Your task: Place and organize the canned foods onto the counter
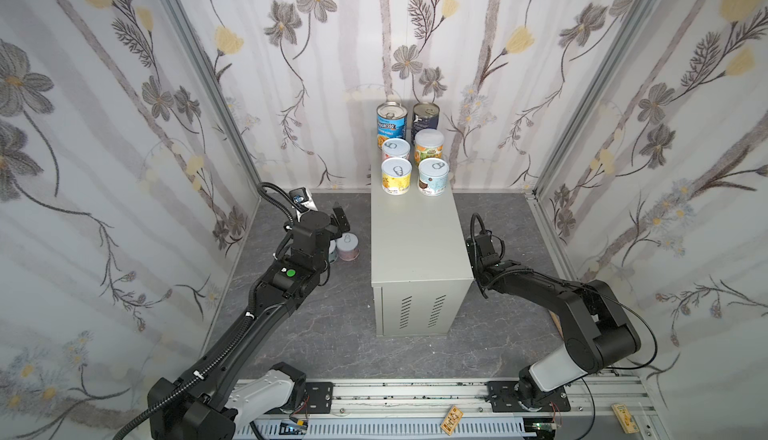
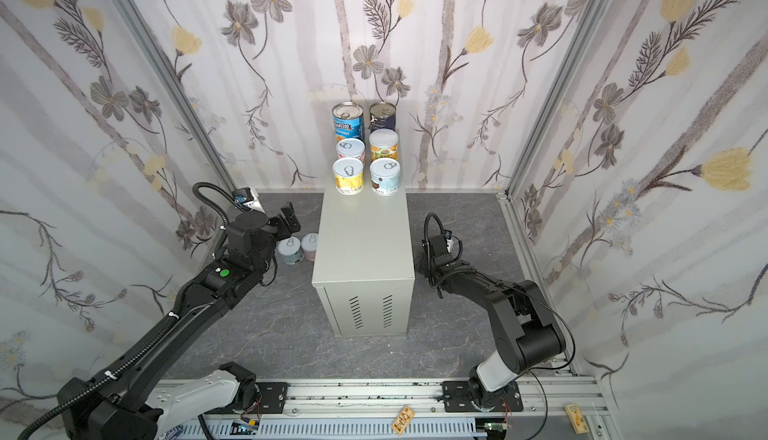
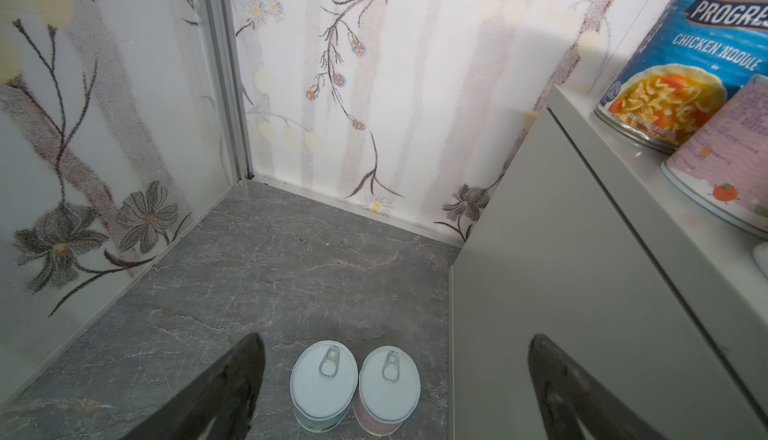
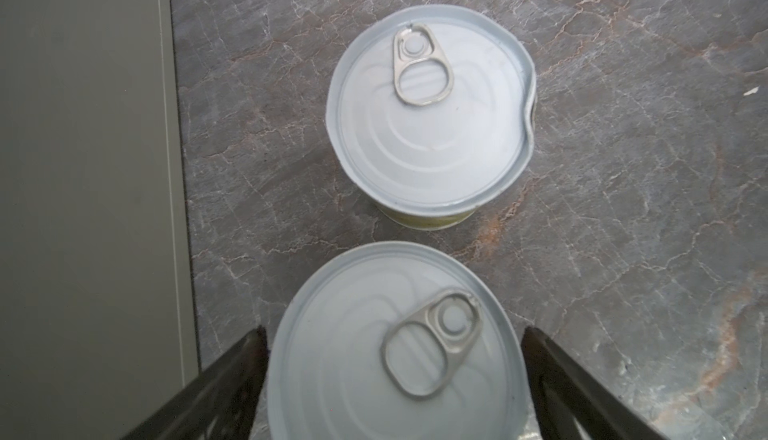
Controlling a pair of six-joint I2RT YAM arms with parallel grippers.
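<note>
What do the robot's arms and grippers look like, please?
Both arms are black with a white-grey base link. The left arm carries a ribbed black cable hose, white ties and a green dot; the right arm has thin black cables. The left gripper and right gripper have dark, tapered fingers.

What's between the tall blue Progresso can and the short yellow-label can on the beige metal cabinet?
A short pink-labelled can with a white pull-tab lid, upright; it shows in both top views.
</note>
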